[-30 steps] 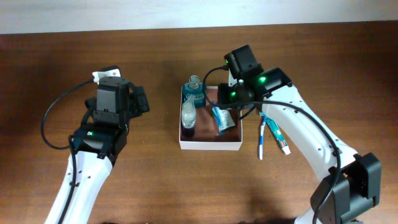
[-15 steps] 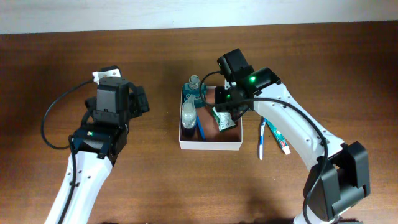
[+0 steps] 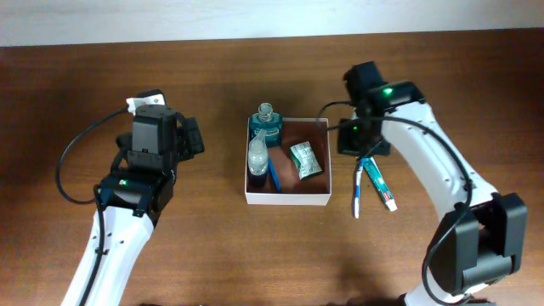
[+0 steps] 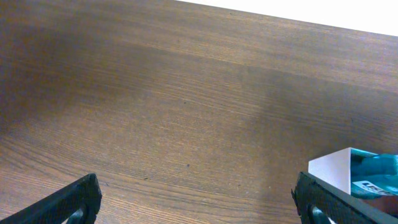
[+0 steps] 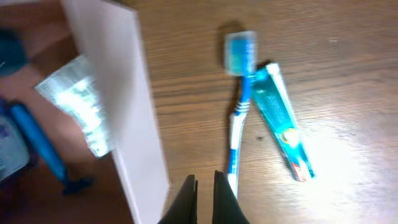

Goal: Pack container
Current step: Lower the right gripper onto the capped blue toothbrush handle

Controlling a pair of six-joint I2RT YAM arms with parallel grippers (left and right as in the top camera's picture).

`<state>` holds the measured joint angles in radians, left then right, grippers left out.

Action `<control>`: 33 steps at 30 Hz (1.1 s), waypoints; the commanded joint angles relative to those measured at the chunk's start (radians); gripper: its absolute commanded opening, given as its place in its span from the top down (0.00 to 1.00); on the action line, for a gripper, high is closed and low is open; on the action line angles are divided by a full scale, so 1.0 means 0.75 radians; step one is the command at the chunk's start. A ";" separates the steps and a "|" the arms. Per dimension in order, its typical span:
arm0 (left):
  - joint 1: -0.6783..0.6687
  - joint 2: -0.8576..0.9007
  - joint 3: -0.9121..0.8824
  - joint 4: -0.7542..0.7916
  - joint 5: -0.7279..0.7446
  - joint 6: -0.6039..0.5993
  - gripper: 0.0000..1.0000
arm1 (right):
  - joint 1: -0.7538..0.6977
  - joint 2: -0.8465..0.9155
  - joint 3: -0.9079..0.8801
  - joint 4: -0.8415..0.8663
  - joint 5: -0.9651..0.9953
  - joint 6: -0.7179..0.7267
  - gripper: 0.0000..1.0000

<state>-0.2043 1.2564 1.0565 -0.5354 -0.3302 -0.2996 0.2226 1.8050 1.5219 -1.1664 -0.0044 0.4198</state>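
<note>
Partly packed. The container point(image 3: 287, 201) sits centre frame on the surface point(image 3: 212, 251) and holds four things: a teal-labelled bottle point(image 3: 266, 125) in its upper left corner, a clear spray bottle point(image 3: 257, 158) lying below that, a blue stick-like item point(image 3: 274, 178) (razor or pen, can't tell), and a silvery green sachet point(image 3: 303, 160) on the right half. Left to do, I judge: the toothbrush point(image 3: 358, 189) and toothpaste tube point(image 3: 380, 186), both lying on the surface just right of the container, touching or nearly touching each other near their upper ends.

The right gripper point(image 5: 205, 186) hangs over the toothbrush beside the container's right wall, its fingers almost together and holding nothing. The left gripper point(image 4: 198, 198) is parked well to the left, its fingers wide apart, empty.

Overhead shows the whole layout and all the contents but hides both grippers' fingers under the wrists. The right wrist view shows the near-closed fingers and the toothbrush head, blurred. The left wrist view shows only bare surface plus a container corner at lower right.
</note>
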 commanded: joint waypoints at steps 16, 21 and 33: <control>0.003 -0.010 0.006 -0.001 -0.009 0.002 0.01 | -0.098 -0.042 -0.339 0.255 0.021 0.003 0.96; 0.003 -0.010 0.006 -0.001 -0.009 0.002 0.01 | -0.106 -0.042 -0.457 0.389 0.022 0.007 0.96; 0.003 -0.010 0.006 -0.001 -0.009 0.002 0.01 | -0.105 -0.042 -0.698 0.687 0.021 0.011 0.86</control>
<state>-0.2043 1.2564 1.0565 -0.5354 -0.3302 -0.2996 0.1501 1.7905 1.0279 -0.6704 0.0002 0.4236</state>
